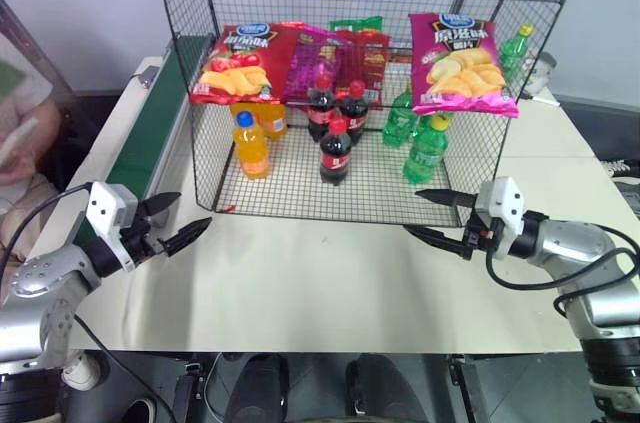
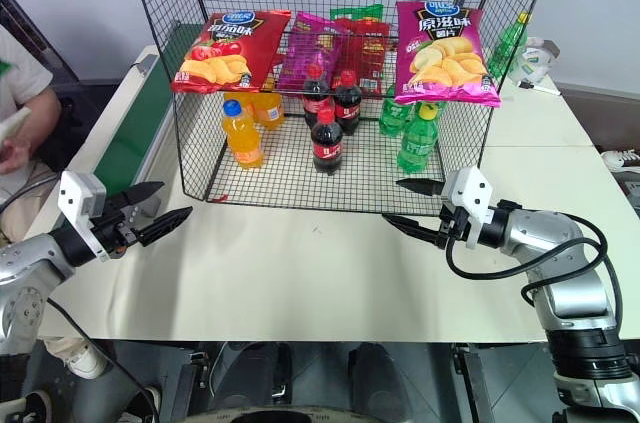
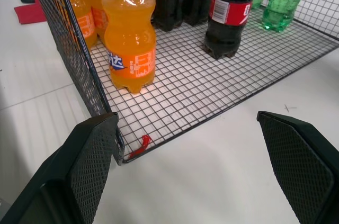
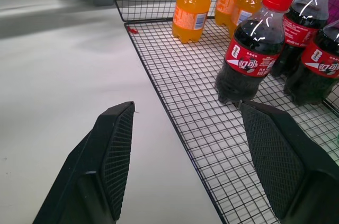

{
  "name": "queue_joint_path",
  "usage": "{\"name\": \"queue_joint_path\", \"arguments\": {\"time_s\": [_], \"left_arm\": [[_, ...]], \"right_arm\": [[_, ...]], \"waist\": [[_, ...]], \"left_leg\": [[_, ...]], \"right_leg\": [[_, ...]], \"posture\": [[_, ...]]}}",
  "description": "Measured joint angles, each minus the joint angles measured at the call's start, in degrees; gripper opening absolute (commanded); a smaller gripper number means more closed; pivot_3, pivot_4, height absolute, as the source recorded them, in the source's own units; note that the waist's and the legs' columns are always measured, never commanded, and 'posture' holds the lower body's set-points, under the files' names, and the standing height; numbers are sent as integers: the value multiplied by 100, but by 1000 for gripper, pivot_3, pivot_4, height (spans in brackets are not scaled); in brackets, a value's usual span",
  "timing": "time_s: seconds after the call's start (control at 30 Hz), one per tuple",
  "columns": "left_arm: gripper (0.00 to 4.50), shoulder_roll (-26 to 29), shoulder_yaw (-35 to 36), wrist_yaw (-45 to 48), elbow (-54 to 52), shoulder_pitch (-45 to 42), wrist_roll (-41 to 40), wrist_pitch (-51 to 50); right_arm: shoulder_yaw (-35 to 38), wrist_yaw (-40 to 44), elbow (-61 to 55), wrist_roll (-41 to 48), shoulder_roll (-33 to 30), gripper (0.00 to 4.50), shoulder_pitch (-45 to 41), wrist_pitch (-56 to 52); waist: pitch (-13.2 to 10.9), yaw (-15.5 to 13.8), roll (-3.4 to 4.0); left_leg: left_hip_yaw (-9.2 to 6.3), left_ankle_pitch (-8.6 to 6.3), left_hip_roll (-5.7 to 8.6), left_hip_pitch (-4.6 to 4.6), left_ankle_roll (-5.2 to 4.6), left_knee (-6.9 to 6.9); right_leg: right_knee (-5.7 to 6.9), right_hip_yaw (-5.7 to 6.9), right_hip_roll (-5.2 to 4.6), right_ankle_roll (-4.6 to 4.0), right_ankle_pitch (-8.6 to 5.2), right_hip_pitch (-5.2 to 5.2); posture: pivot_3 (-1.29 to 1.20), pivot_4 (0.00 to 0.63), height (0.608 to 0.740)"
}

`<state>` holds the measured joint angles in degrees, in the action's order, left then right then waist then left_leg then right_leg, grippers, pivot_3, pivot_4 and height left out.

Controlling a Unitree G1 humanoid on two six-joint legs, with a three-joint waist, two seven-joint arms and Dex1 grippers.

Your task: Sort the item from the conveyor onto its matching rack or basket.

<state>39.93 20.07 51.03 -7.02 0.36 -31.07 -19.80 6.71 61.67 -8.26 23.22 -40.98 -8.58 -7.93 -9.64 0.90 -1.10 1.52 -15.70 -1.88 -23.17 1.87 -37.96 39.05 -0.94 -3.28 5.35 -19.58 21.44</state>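
Observation:
The conveyor (image 1: 150, 138) runs along the table's left side, and the stretch of belt I can see is bare. The rack (image 1: 290, 183) stands at the middle back of the table. On its middle tier the top edge of a green bag (image 1: 357, 23) shows behind red and magenta packets. Most of it is hidden, so I cannot tell whether it is the item. My left gripper (image 1: 195, 210) hovers open and empty near the rack's front left corner. My right gripper (image 1: 412, 211) hovers open and empty just before the rack's front right edge. Both point inward.
Orange bottles (image 3: 130, 38), cola bottles (image 4: 254, 54) and green bottles (image 1: 425, 148) stand on the rack's bottom tier. A red crisp bag (image 1: 235, 68) and a magenta-pink crisp bag (image 1: 460, 63) hang over the middle tier's front. A person (image 1: 25, 133) sits at the left beside the conveyor.

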Motion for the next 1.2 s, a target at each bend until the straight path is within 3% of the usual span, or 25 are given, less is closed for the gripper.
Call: {"name": "queue_joint_path", "arguments": {"time_s": [0.73,1.2], "left_arm": [[4500,141,112,434,-68,184,-342,-229],[4500,141,111,242,-104,155,-196,-65]], "right_arm": [[-195,10,218,-101,58,3266,-258,123],[-372,72,295,-178,120,3266,-357,230]], "waist": [[0,4,0],[0,3,0]], "left_leg": [[0,0,0,0,0,0],[0,0,0,0,0,0]], "right_leg": [[-1,1,-1,0,0,0],[-1,1,-2,0,0,1]], "posture": [[0,150,739],[0,150,739]]}}
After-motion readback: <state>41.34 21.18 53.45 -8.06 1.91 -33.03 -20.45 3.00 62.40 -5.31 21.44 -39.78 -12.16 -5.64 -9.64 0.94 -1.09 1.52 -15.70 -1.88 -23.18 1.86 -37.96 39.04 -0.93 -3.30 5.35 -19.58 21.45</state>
